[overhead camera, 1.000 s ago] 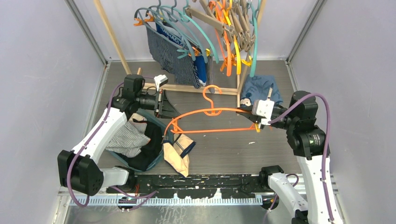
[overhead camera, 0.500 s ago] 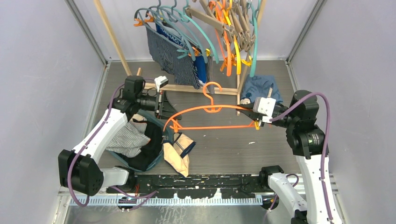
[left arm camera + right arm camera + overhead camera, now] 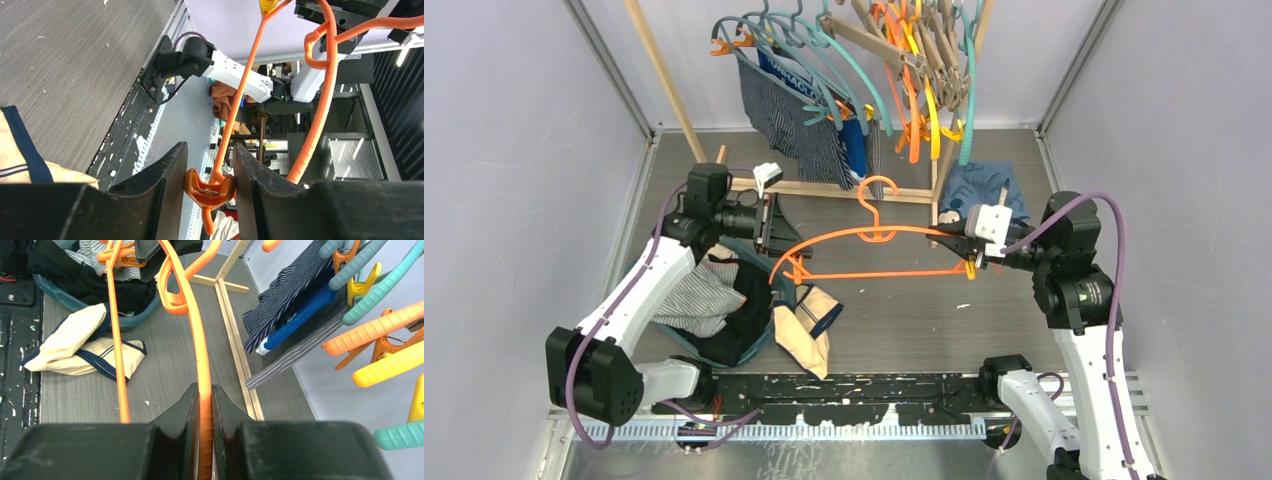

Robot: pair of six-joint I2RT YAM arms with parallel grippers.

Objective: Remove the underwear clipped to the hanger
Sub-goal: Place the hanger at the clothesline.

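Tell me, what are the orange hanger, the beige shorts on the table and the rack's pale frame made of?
The orange hanger looks like smooth, slightly glossy moulded plastic: uniform colour, rounded edges. The beige shorts look like soft matte fabric, possibly cotton knit; they lie crumpled and folded. The rack frame looks like bare light wood, with square-cut slats.

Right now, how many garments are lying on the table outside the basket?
2. The beige garment with navy trim lies near the front, beside the basket. The blue printed garment lies at the back right by the rack's foot. Others may be hidden under the arms.
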